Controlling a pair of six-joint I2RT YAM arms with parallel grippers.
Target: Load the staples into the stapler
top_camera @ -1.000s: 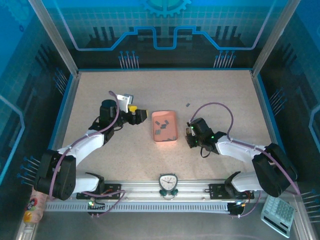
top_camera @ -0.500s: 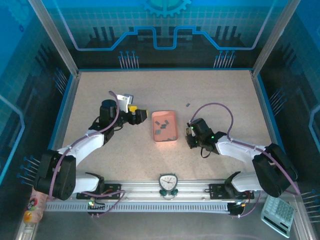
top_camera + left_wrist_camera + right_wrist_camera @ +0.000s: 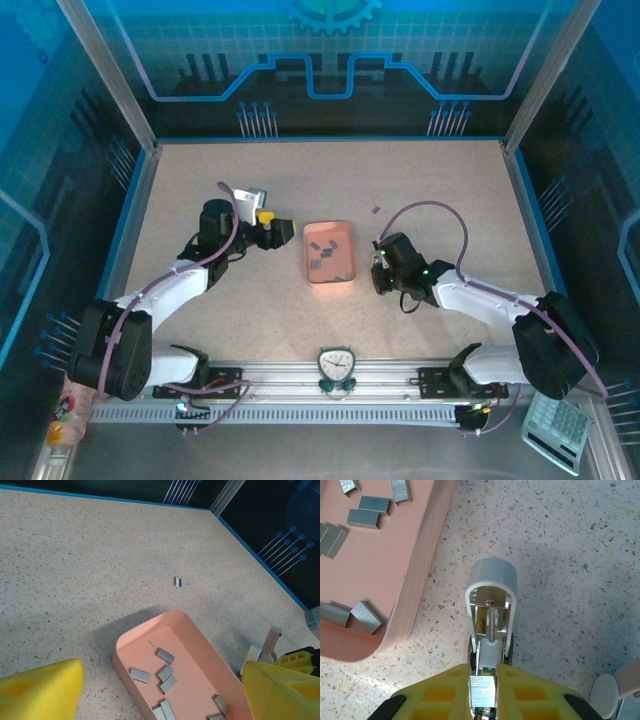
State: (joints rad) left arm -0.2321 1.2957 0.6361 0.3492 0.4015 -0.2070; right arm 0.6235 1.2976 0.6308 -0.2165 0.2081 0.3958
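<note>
In the right wrist view my right gripper [image 3: 483, 692] is shut on a small silver strip of staples [image 3: 483, 689], pinched between the yellow fingers [image 3: 440, 695]. Just beyond the fingertips lies the white stapler [image 3: 491, 587], opened up with its metal channel and spring showing. The strip sits at the near end of that channel. Several more staples [image 3: 167, 677] lie in the pink tray [image 3: 150, 635]. From above, my right gripper [image 3: 381, 270] is just right of the tray [image 3: 330, 232]. My left gripper [image 3: 280, 232] hangs open left of the tray, holding nothing.
One stray staple strip [image 3: 375, 210] lies on the table beyond the tray, also seen as a staple strip [image 3: 177, 582] in the left wrist view. A white rounded part [image 3: 604, 690] sits right of the stapler. A small clock [image 3: 336, 365] stands on the front rail.
My right gripper with its strip has stayed in place beside the tray. The left arm has not moved.
</note>
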